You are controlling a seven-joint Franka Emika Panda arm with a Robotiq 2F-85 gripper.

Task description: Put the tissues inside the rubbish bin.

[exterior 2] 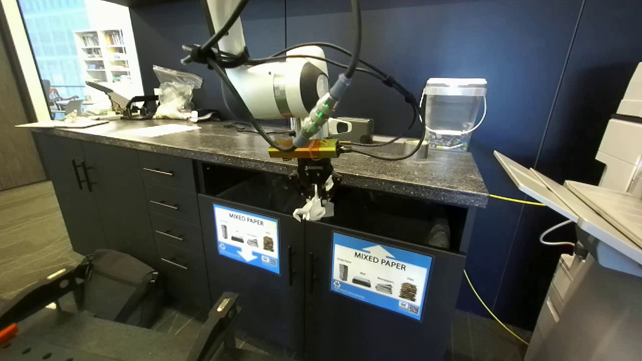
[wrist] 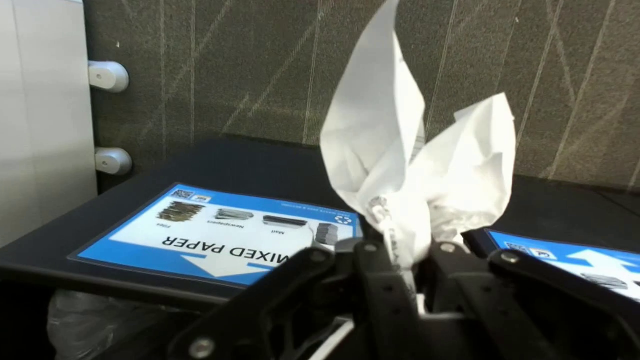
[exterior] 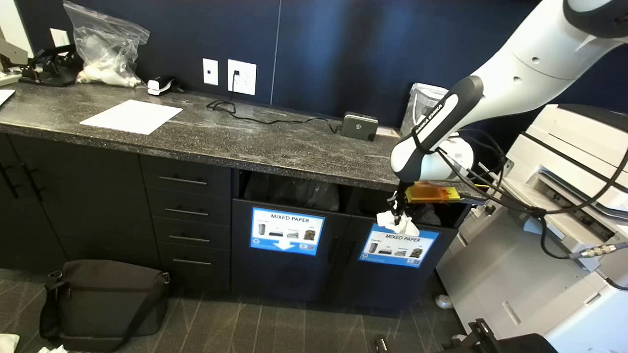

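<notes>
My gripper (exterior: 396, 218) is shut on the tissues (exterior: 410, 228), a crumpled white wad. In the wrist view, the wad (wrist: 465, 175) sticks out beyond the gripper (wrist: 409, 247), part of it pinched between the fingers. In an exterior view, the gripper (exterior 2: 315, 184) points down and the tissues (exterior 2: 313, 208) hang by the cabinet's open slots, below the counter edge. A pale see-through bucket with a white rim (exterior 2: 453, 108) stands at the counter's far end. The arm partly hides this bucket (exterior: 427, 98) in an exterior view.
The dark counter (exterior: 235, 142) has a small grey box (exterior: 359, 126), a white sheet (exterior: 132, 116) and a clear plastic bag (exterior: 105, 59). Cabinet doors carry blue signs (exterior 2: 381, 273). A bag (exterior: 108, 299) lies on the floor. A white machine (exterior: 530, 274) stands beside the cabinet.
</notes>
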